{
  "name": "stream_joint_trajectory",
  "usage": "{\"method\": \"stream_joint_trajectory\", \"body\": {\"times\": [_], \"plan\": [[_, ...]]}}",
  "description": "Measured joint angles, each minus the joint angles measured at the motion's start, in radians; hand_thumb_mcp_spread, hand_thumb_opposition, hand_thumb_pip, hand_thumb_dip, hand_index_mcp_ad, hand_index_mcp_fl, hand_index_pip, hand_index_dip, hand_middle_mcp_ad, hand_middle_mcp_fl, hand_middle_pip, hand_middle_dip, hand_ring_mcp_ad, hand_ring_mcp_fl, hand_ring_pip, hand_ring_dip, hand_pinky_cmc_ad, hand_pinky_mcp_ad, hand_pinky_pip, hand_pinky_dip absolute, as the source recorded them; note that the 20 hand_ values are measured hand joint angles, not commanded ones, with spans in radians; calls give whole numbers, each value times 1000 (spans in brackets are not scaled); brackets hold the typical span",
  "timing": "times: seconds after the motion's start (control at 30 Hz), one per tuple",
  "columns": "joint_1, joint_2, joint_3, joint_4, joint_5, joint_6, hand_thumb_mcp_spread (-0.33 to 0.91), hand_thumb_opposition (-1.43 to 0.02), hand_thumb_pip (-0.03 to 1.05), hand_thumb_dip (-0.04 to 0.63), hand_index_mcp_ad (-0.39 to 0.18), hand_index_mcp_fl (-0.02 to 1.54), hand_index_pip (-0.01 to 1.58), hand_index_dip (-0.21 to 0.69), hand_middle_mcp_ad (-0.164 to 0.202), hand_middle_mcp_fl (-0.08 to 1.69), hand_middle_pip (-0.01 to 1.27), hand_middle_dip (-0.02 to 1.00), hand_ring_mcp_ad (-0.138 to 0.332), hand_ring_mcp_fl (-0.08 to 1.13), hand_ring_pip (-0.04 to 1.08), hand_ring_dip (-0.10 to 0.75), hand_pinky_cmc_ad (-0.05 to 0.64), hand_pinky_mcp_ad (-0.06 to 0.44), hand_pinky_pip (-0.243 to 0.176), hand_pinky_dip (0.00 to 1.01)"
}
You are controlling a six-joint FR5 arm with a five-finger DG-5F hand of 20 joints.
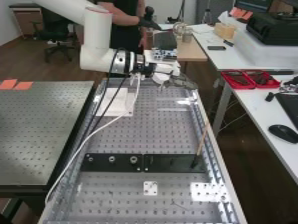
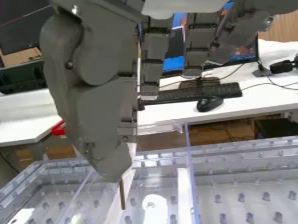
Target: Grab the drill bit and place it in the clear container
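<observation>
white arm point(image 1: 98, 35), black-and-silver wrist point(image 1: 130, 63), dark grey robot hand point(image 1: 181, 81) with small screws point(image 2: 68, 65).

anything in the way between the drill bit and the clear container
Nothing visible: the drill bit points down from the hand, apparently over the clear container. The container's upright clear walls look to be off to the sides, so they would probably matter only if it shifted sideways.

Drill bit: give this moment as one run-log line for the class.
hand: shut on drill bit | bit: pointing down | clear container: by bit's tip, over or inside unclear | release: not yet
</observation>
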Motion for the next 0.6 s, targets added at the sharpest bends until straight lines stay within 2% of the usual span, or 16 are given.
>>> {"method": "stream_joint_trajectory", "body": {"times": [0.03,0.1,0.27,0.43,0.6], "plan": [[0,0,1,-3,2,0,560,-1004,417,300,-99,1047,557,429,-54,379,120,284,140,152,112,126,267,106,-37,138],[0,0,2,-6,16,5,546,-960,499,302,-99,911,532,419,-54,365,115,284,143,134,108,122,269,106,-37,138],[-2,1,1,-5,12,9,517,-885,504,305,-94,824,496,403,-51,330,113,284,147,108,108,122,269,106,-37,138],[-5,8,-6,5,1,11,499,-866,534,316,-80,778,496,377,-51,312,113,284,148,96,108,122,271,106,-37,136],[-12,36,-29,23,28,21,504,-850,534,321,-79,745,469,367,-51,314,113,284,148,94,106,122,262,105,-37,136]]}}
